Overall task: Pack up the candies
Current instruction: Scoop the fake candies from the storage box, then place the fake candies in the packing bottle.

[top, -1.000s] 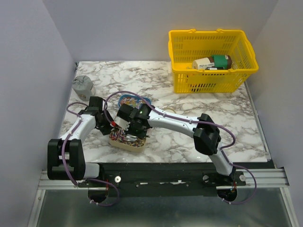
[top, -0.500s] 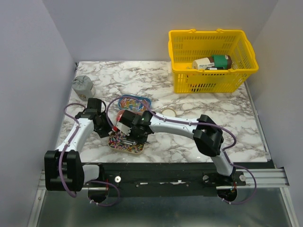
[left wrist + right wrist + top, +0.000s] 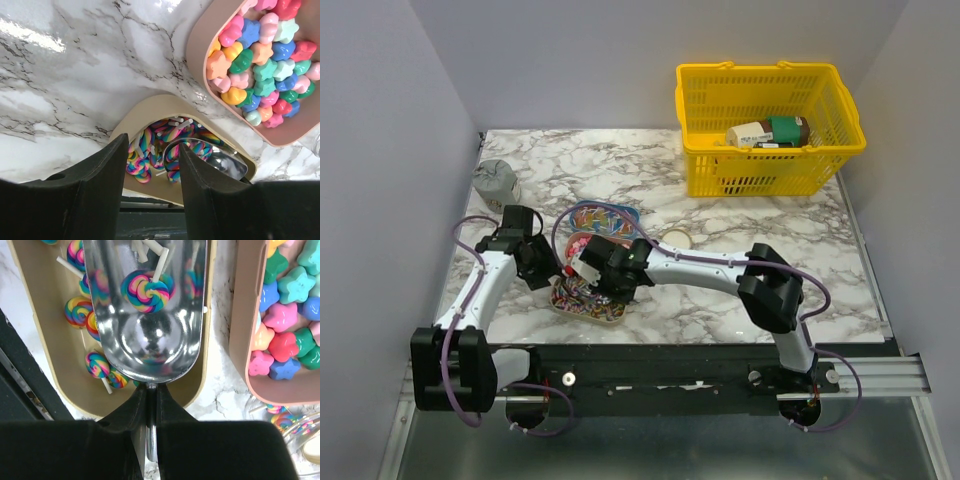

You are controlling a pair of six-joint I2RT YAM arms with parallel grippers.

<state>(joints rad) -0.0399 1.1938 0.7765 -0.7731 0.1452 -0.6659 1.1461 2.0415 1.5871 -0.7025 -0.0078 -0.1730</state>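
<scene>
- Grips scoop point(image 3: 150, 335) by its handle, tight in right pincer point(image 3: 149, 395), one of the candies point(image 3: 147, 291) inside, over beige tray point(image 3: 42, 340) near surface's point(image 3: 720, 180) near edge.
- Holds left pincer point(image 3: 154, 170) wide, empty.

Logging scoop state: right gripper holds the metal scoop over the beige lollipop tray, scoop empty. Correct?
Not empty: the right wrist view shows one rainbow swirl lollipop lying in the scoop. The right gripper does hold it over the beige tray.

Marble table point(image 3: 740, 230), yellow basket point(image 3: 770, 150), beige tray point(image 3: 150, 106), pink tray point(image 3: 196, 45)
</scene>
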